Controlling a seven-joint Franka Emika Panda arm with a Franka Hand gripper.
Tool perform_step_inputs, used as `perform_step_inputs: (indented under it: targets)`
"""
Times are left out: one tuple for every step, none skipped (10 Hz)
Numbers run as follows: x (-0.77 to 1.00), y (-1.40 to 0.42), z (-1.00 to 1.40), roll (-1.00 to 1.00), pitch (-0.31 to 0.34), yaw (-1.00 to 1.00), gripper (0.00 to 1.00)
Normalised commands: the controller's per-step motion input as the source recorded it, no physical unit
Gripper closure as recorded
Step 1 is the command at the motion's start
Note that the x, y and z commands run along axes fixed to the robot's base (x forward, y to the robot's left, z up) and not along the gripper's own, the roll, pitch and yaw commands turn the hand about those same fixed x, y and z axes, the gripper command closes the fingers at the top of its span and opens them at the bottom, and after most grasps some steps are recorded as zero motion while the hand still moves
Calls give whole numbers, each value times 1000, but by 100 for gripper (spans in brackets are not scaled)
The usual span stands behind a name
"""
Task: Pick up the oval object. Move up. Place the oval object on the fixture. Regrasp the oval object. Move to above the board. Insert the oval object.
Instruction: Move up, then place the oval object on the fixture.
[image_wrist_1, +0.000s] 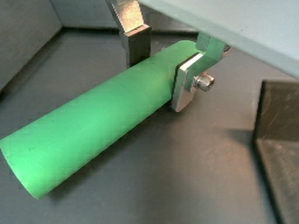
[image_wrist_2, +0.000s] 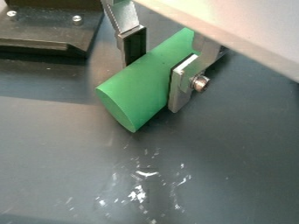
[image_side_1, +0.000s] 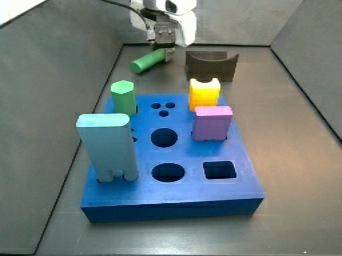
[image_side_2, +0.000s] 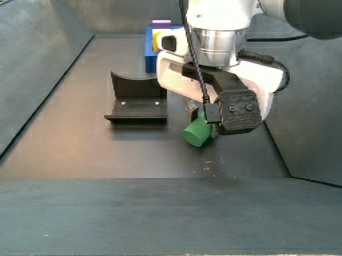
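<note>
The oval object (image_wrist_1: 93, 131) is a long, smooth, light-green rod lying flat on the dark floor; it also shows in a side view (image_side_1: 144, 61). My gripper (image_wrist_1: 160, 79) is down around it, one silver finger (image_wrist_1: 187, 83) pressed on the near side and the other finger (image_wrist_1: 135, 39) against the far side, near one end of the rod (image_wrist_2: 135, 96). The fixture (image_side_1: 210, 65), a dark block with a curved notch, stands close beside the rod. The blue board (image_side_1: 174, 185) with its coloured pegs lies further off.
Grey walls enclose the floor on each side (image_side_1: 80, 60). On the board stand a yellow peg (image_side_1: 203, 92), a pink peg (image_side_1: 213, 123), a green hexagonal peg (image_side_1: 123, 97) and a tall light-blue piece (image_side_1: 104, 148). The fixture's base plate (image_wrist_2: 41, 35) lies near the rod's end.
</note>
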Motion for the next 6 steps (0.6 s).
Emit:
perform_step_inputs:
  targets:
    - [-45,-43,778,-9,30,22,100]
    - [-52,-31,641,3,39,15,100]
    - [-45,-21,554,13,45,10,100]
    - [-27,-9,360,33,50,-5,100]
    - [0,0,1000,0,0,0,100]
    - [7,3,1000,15,-11,-6,100]
